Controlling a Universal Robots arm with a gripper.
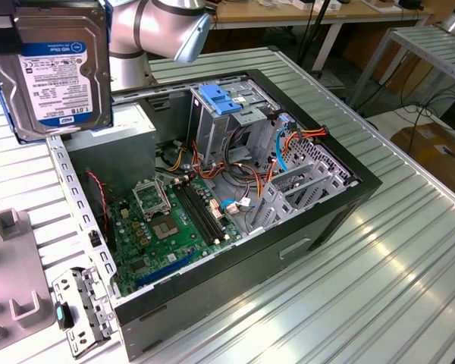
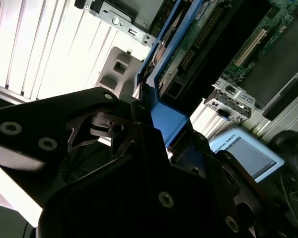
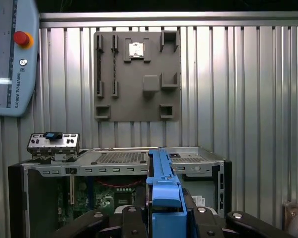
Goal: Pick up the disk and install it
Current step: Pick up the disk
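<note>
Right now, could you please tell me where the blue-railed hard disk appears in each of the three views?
Exterior view: the flat dark disk in bright blue plastic rails is at the exterior view's upper left, label facing the camera.
First wrist view: the disk is edge-on, clamped in the black gripper.
Second wrist view: it is also edge-on, its blue rail beside the gripper.
Shared landmark: the small silver metal bracket.

A flat rectangular hard drive [image 1: 57, 68], dark-bodied with a white-and-blue label and bright blue plastic carrier rails, is hanging upright in mid-air at the exterior view's upper left, label facing the camera.
</note>
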